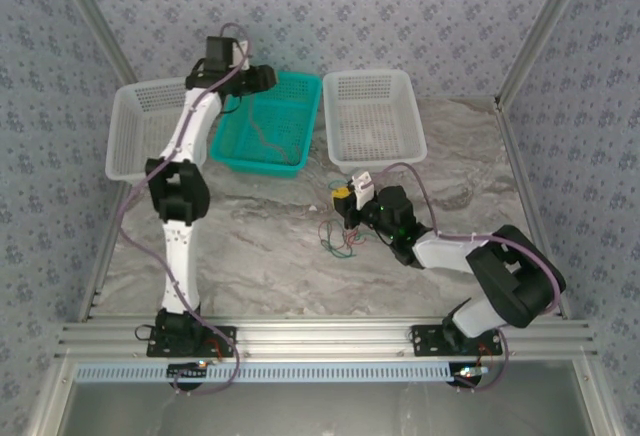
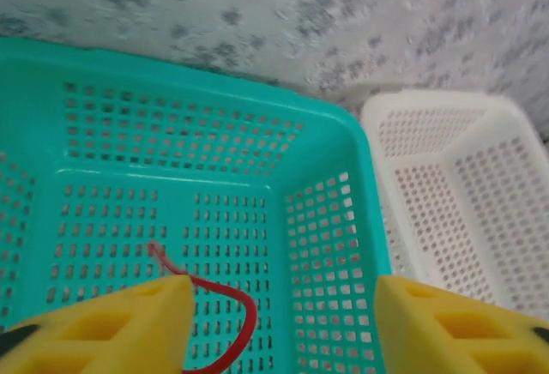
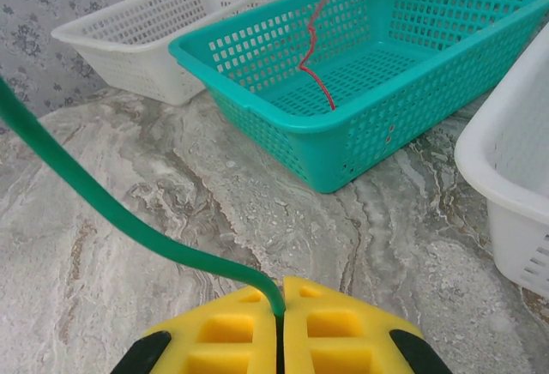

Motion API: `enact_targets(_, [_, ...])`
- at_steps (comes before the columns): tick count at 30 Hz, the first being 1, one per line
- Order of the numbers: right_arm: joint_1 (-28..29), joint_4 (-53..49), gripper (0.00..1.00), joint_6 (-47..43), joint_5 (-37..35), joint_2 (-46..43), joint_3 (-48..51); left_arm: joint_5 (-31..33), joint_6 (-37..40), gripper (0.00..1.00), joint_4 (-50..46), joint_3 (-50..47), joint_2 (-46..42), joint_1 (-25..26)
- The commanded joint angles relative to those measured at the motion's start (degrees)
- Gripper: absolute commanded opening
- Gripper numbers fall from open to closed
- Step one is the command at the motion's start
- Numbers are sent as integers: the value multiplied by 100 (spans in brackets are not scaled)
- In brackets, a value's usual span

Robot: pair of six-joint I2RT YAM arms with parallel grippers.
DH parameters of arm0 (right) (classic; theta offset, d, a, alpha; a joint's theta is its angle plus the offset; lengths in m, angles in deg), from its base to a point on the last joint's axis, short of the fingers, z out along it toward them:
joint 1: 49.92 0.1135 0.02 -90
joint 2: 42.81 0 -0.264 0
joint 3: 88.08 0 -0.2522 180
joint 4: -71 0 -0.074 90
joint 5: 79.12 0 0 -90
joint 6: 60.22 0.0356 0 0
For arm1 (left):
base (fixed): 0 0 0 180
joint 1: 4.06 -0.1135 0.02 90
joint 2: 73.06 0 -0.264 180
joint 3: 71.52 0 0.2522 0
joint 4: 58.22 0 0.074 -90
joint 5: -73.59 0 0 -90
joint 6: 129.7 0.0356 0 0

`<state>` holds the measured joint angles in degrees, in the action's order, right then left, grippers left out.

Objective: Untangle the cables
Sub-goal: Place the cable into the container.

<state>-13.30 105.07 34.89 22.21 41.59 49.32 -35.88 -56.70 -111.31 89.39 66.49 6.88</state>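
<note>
Right wrist view: right hand (image 3: 280, 292) pinches thin green cable (image 3: 129, 222) over grey marbled table (image 3: 94, 297); baskets, floral walls (image 2: 257, 14) beyond.

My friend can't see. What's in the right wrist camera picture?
A yellow claw, shut, pinches a green cable that curves away up to the left over a marble table. Behind it, a red cable runs down into a teal basket, with a white basket to its left and another to its right.
</note>
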Motion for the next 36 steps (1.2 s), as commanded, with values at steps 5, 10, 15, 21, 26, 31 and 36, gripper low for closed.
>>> enact_targets(5, [18, -449, 0, -75, -48, -356, -167, 460, 442, 99, -1798, 1448, 123, 178])
enact_targets(10, [13, -724, 0, -89, -87, -517, -209, 1042, 669, 99, -2106, 1406, -396, 216])
enact_targets(15, [39, -810, 0, -30, -139, -540, -226, 1662, 1068, 99, -2339, 1369, -629, 183])
enact_targets(21, [164, -1018, 0, -97, -212, -629, -346, 903, 1118, 96, -3306, 1324, -65, -131])
enact_targets(26, [184, -982, 0, -85, -186, -488, -404, -543, 854, 65, -2939, 1237, -96, 144])
enact_targets(31, [205, -1107, 0, -122, -254, -530, -467, -340, 709, 66, -2869, 1237, -535, 256])
enact_targets(36, [187, -1383, 0, -95, -556, -517, -569, -45, 932, 76, -3045, 818, -1544, 690])
